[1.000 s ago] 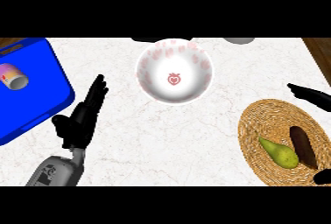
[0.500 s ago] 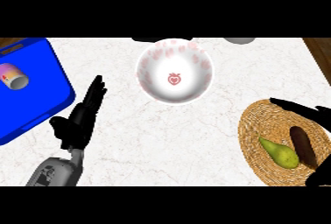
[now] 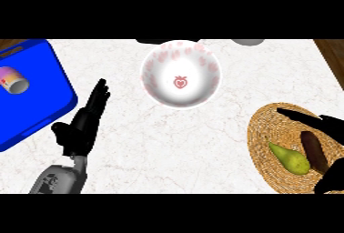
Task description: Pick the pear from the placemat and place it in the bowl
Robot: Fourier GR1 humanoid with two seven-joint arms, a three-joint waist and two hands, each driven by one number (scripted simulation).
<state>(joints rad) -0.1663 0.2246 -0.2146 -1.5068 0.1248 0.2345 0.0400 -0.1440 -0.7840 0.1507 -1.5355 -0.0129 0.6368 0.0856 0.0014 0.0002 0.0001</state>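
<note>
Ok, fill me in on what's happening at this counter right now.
The robot is going for the pear, which lies on the woven placemat beside a dark brown item. Its right hand is over the placemat with fingers extended, not yet holding the pear. The bowl with a strawberry mark holds no pear yet. The left hand rests open on the counter next to a blue tray holding a can.
</note>
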